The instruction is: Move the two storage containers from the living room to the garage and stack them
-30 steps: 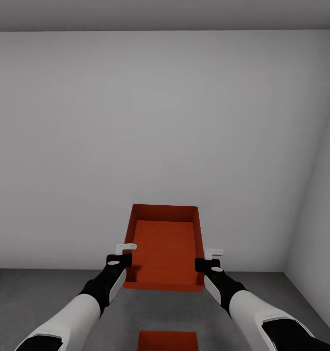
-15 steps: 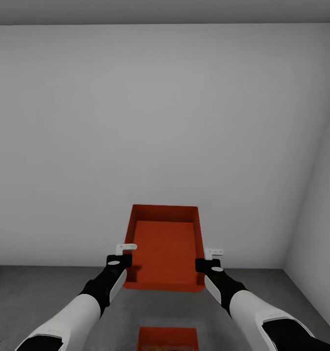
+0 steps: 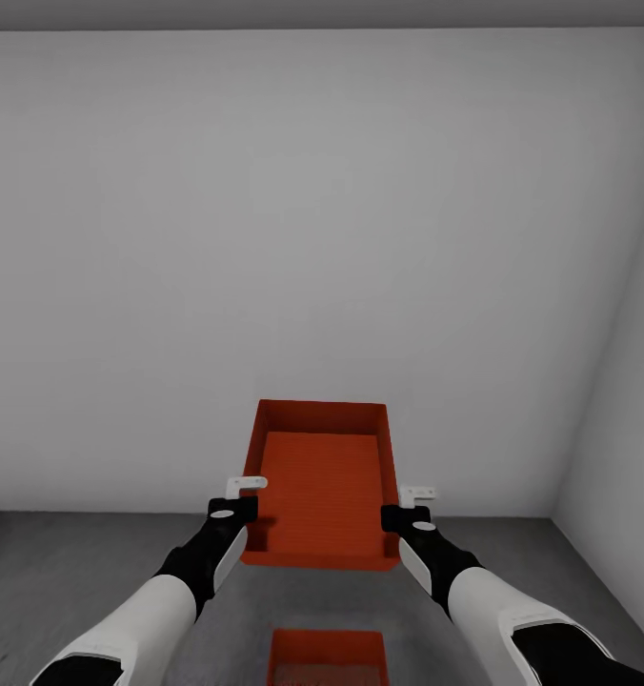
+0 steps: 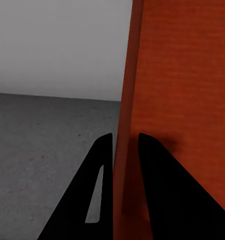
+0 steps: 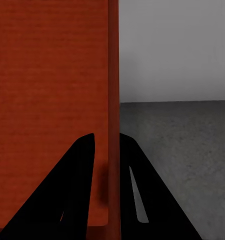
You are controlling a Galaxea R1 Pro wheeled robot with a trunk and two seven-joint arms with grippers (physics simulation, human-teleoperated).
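I hold an orange-red storage container point(image 3: 322, 481) up in front of me, above the dark grey floor point(image 3: 84, 562) of the garage. My left gripper point(image 3: 246, 500) is shut on its left wall point(image 4: 123, 150). On the opposite wall point(image 5: 113, 125) my right gripper point(image 3: 403, 505) is shut too. Black fingers point(image 4: 100, 165) pinch the thin wall from both sides in the left wrist view, and the right wrist view shows the same grip with its fingers point(image 5: 85, 165). A second storage container point(image 3: 327, 655) lies on the floor straight below the held one, partly cut off by the picture's lower edge.
A plain white-grey wall point(image 3: 312, 238) stands close ahead and meets a side wall point(image 3: 617, 429) in a corner at the right. Bare grey floor spreads to the left and right of the lower container.
The whole view has tilted down a little: the wall's top edge rose and more of the lower container shows. The held container and both arms keep their places in the picture.
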